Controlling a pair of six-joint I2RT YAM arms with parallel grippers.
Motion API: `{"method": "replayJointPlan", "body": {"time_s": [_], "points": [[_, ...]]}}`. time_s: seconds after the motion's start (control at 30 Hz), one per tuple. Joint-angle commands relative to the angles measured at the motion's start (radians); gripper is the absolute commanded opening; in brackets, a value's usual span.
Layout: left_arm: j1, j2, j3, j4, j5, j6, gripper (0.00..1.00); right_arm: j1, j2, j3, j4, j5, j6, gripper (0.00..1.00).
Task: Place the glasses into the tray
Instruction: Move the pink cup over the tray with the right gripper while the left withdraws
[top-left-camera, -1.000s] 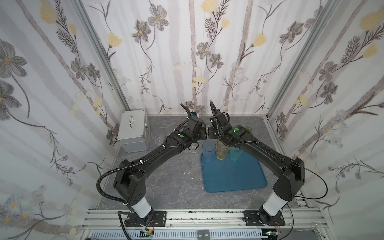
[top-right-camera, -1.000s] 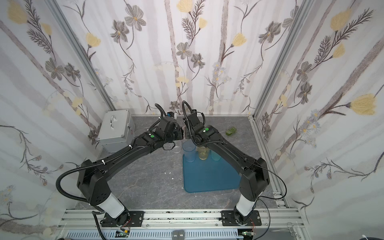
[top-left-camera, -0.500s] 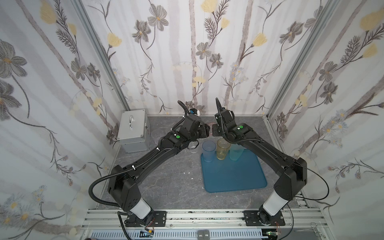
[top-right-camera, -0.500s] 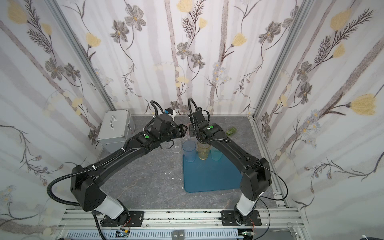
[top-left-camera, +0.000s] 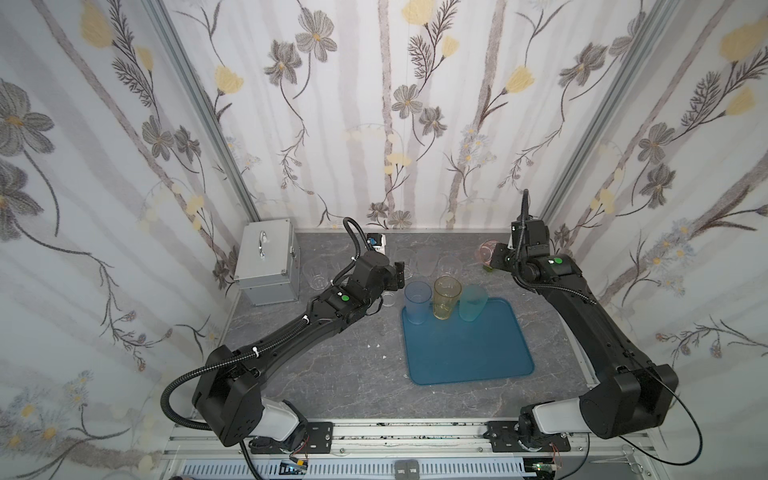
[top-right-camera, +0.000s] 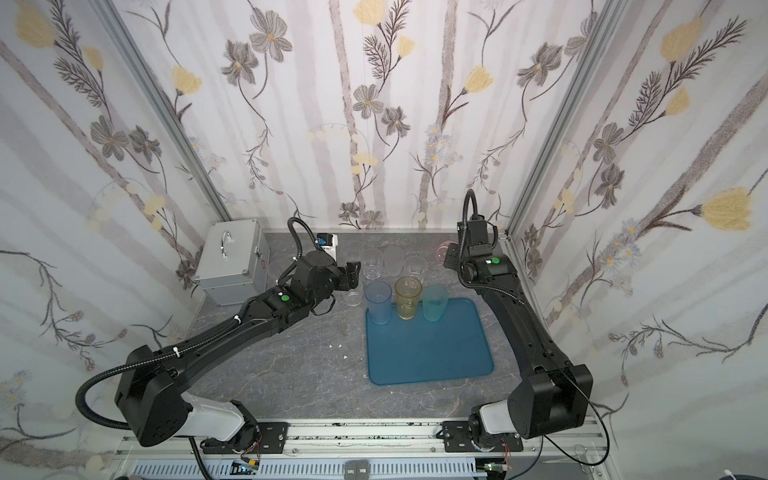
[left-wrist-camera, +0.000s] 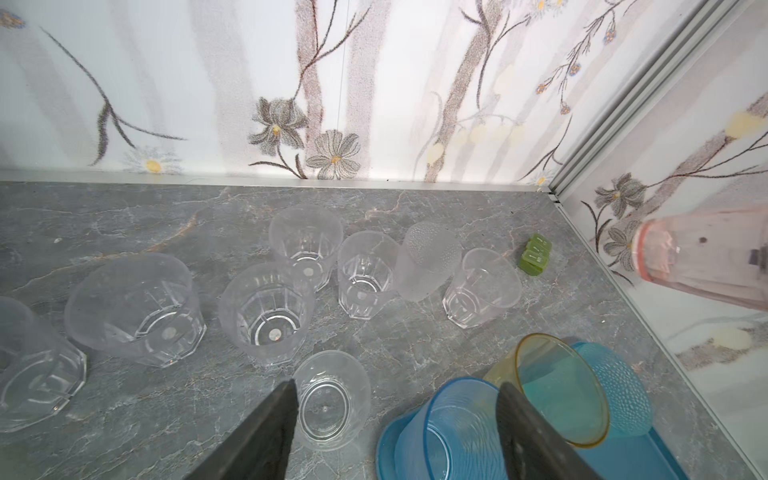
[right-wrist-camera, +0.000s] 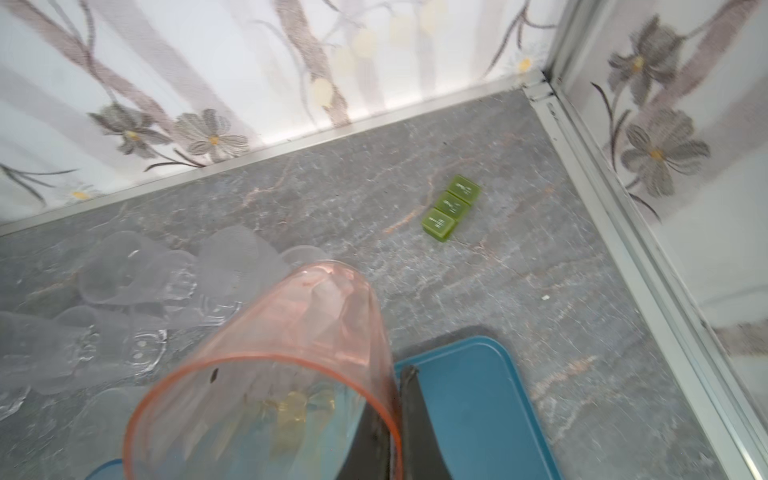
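- Grey marbled tabletop (top-left-camera: 332, 374), enclosed by floral panels (top-left-camera: 374, 104), carries your teal-blue tray (top-left-camera: 469, 361) right of centre.
- Along the tray's far edge stand the blue glass (top-left-camera: 417, 301), yellow glass (top-left-camera: 445, 297) and teal glass (top-left-camera: 471, 302).
- Your right gripper (right-wrist-camera: 392, 399) pinches the wall of the pink glass (right-wrist-camera: 266, 374), which is held tilted above the table near the far right corner, off the tray.
- Your left gripper (left-wrist-camera: 397, 388) hangs with fingers spread and empty, just beside the blue glass.
- Clear glasses (left-wrist-camera: 266, 311) stand on the table beyond the tray.
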Motion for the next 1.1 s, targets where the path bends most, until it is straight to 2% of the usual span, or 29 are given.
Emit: {"method": "replayJointPlan", "body": {"time_s": [0.0, 0.23, 0.4, 1.07], "points": [[0.001, -0.009, -0.042, 0.141, -0.024, 0.042, 0.78, -0.076, -0.021, -0.053, 0.005, -0.052, -0.008, 0.02], [-0.006, -0.039, -0.169, 0.310, -0.023, 0.083, 0.80, -0.128, 0.002, -0.173, -0.003, -0.020, -0.006, 0.02], [-0.006, -0.030, -0.187, 0.316, -0.024, 0.123, 0.80, -0.125, 0.050, -0.210, -0.005, -0.022, -0.006, 0.02], [-0.006, 0.001, -0.215, 0.314, -0.035, 0.090, 0.80, -0.112, 0.179, -0.259, 0.024, -0.034, 0.000, 0.04]]}}
